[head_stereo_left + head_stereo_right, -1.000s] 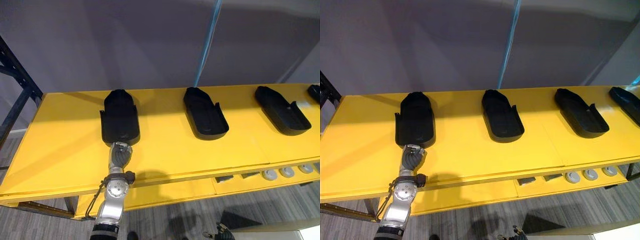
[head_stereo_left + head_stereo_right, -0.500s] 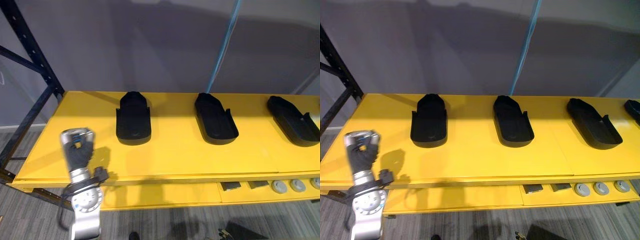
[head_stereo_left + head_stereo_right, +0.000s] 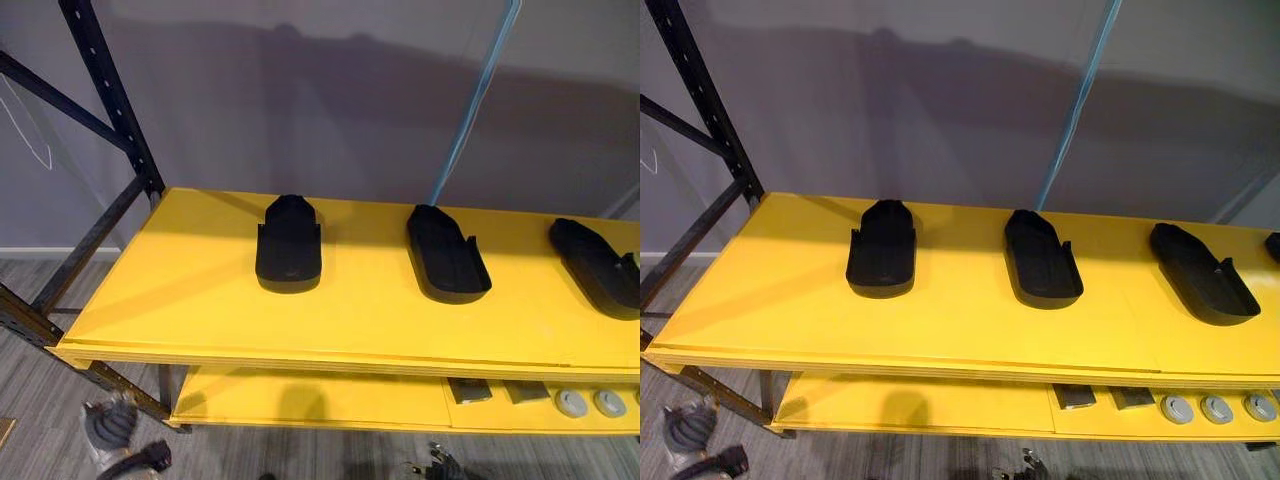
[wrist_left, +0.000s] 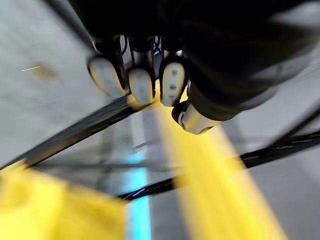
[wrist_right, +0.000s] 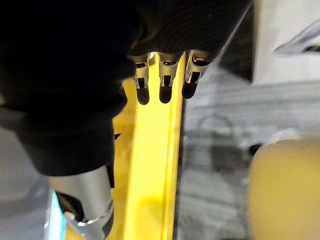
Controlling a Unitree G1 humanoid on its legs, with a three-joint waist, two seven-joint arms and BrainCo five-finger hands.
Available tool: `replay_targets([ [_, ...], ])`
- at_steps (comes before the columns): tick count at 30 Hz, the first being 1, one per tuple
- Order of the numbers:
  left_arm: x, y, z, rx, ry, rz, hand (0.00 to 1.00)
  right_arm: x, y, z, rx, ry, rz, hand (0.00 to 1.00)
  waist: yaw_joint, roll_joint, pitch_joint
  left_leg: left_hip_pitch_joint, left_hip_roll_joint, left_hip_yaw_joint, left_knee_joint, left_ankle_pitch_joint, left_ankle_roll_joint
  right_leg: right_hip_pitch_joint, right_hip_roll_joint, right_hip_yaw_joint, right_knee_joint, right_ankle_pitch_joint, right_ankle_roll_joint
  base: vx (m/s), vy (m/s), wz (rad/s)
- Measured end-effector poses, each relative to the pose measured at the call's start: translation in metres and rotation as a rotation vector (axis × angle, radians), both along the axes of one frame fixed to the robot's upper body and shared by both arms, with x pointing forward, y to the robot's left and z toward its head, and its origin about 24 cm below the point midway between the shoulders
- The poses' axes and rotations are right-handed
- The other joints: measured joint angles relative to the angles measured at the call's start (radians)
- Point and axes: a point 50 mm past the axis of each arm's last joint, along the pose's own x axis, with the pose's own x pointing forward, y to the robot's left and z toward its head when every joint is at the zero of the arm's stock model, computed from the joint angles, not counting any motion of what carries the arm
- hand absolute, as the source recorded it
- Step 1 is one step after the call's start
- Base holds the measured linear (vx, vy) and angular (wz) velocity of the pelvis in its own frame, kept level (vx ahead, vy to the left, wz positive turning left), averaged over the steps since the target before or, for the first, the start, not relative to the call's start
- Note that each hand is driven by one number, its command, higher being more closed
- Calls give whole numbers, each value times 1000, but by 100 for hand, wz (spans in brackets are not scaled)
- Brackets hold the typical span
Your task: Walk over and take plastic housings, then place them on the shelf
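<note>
1. Left eye view: three black plastic housings lie open side up on the yellow shelf (image 3: 170, 300), well apart in a row. They are the left housing (image 3: 289, 250), the middle housing (image 3: 447, 255) and the right housing (image 3: 598, 268). A black rack upright (image 3: 112, 95) stands at the shelf's left end.

2. Right eye view: the dark tip of a fourth housing (image 3: 1274, 245) shows at the shelf's right end. On the lower shelf (image 3: 910, 402) sit small grey round parts (image 3: 1215, 408) beside two dark blocks (image 3: 1075, 396).

3. Left wrist view: the left hand (image 4: 141, 85) hangs off the shelf, blurred, with rack bars and a yellow board beyond it. I cannot tell whether it is spread or closed. No housing is in it.

4. Right wrist view: the right hand (image 5: 165, 85) has its fingers (image 5: 142, 87) hanging loose and slightly apart, with the thumb well off to one side. It holds nothing, and a yellow shelf edge runs past it.

5. Judgement: the housings in view look placed, each resting flat and clear of the front edge, and neither hand carries one. So one placing step seems complete. If more housings remain elsewhere, another walk, pick-up and placing is left, and these views cannot settle that.
</note>
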Motion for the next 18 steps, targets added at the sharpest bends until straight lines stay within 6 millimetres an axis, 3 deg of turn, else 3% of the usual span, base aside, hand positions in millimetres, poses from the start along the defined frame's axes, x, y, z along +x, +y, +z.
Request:
replay_targets([
  [3,-7,-25,-34,-156,116,-78,0,0,6,1,17,-8,-6,0,-1,2,1,0,-4,5,27,-15,2,-7,-13,1,27,-17,7,-24,17,0],
  [8,-11,-47,-60,-283,203,-129,0,1,0,2,3,-13,-40,0,-8,-2,-1,0,-23,6,19,-14,5,-25,-26,3,44,-36,13,-11,13,0],
  [18,-7,-55,-80,-330,322,-241,0,3,-6,-4,-22,30,-61,0,-13,6,4,26,-50,11,-30,-1,13,-14,-34,21,17,-35,22,65,16,-3],
])
